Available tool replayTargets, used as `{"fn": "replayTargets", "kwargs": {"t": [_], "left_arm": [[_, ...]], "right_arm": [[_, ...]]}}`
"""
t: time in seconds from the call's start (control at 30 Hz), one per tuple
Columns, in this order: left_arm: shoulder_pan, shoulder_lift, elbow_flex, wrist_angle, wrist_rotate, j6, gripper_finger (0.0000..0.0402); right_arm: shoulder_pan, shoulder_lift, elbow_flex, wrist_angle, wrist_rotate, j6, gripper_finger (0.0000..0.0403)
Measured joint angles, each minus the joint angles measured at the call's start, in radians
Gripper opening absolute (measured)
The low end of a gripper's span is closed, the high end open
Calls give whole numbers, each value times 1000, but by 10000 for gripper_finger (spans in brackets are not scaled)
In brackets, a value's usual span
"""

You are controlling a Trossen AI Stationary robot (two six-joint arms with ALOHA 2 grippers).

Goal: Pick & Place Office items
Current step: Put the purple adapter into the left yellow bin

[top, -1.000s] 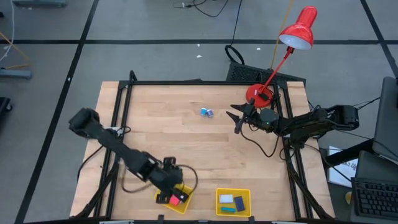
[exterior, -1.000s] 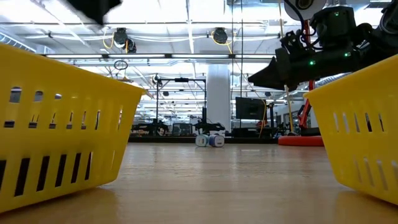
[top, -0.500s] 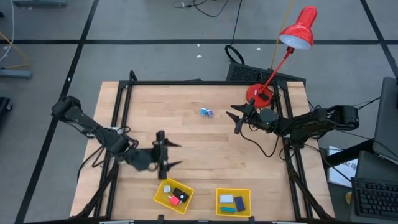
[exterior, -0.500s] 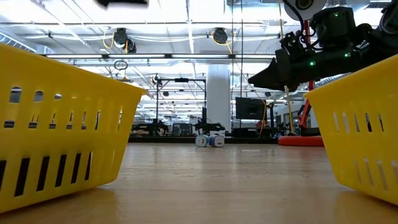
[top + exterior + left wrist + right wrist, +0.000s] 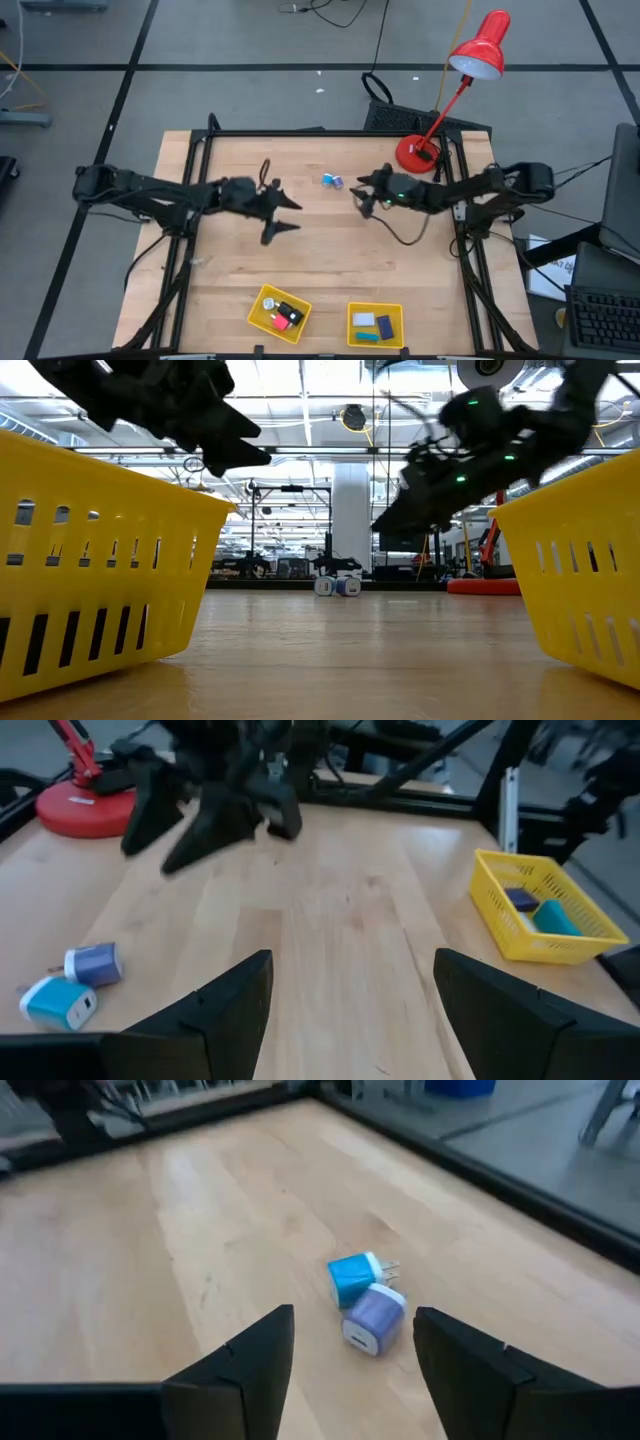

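Chargers are lying together near the table's [image 5: 230, 260] far middle: a blue plug adapter [image 5: 352, 1279] and a lavender one [image 5: 373, 1320], touching; both grippers are hovering on either side of them, holding nothing; the left gripper [image 5: 282, 213] is spreading its fingers wide, pointing toward the pair; the right gripper [image 5: 361, 194] is hanging just beside them with its jaws parted; other small items are sitting in two yellow trays [image 5: 279, 313] at the near edge; a red lamp [image 5: 478, 50] is standing at the far right corner.
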Motion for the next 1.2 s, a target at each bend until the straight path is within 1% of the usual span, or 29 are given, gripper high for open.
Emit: {"fn": "replayTargets", "kwargs": {"t": [0.1, 0.17, 0.23, 0.27, 0.33, 0.4, 0.47, 0.5, 0.63, 0.8, 1.03, 1.1, 1.2], "left_arm": [[97, 0, 0, 10, 137, 12, 280], [146, 0, 0, 16, 210, 14, 285], [187, 0, 0, 17, 253, 21, 289], [203, 0, 0, 17, 258, 21, 291], [230, 0, 1, 19, 249, 26, 294], [243, 0, 1, 14, 213, 21, 296], [247, 0, 1, 11, 173, 6, 295], [247, 0, 1, 11, 158, -6, 294], [245, 0, 1, 11, 108, -33, 286], [240, 0, 1, 11, 103, -35, 277], [238, 0, 1, 19, 103, -37, 274], [237, 0, 1, 33, 103, -56, 274], [238, 0, 1, 47, 103, -103, 274]], "right_arm": [[0, 102, 123, -131, 35, 0, 215], [-15, 164, 205, -215, 60, 1, 224], [-36, 216, 277, -281, 74, 21, 232], [-48, 241, 311, -315, 74, 35, 235], [-74, 289, 371, -370, 31, 63, 239], [-97, 331, 412, -407, -39, 90, 239], [-112, 364, 440, -411, -101, 112, 236], [-116, 376, 445, -416, -109, 112, 234], [-123, 411, 452, -425, -83, 105, 222], [-131, 415, 452, -439, -78, 87, 195], [-120, 407, 451, -443, -78, -30, 123], [-112, 405, 451, -448, -79, -66, 123], [-101, 367, 449, -486, -78, -108, 123]]}}
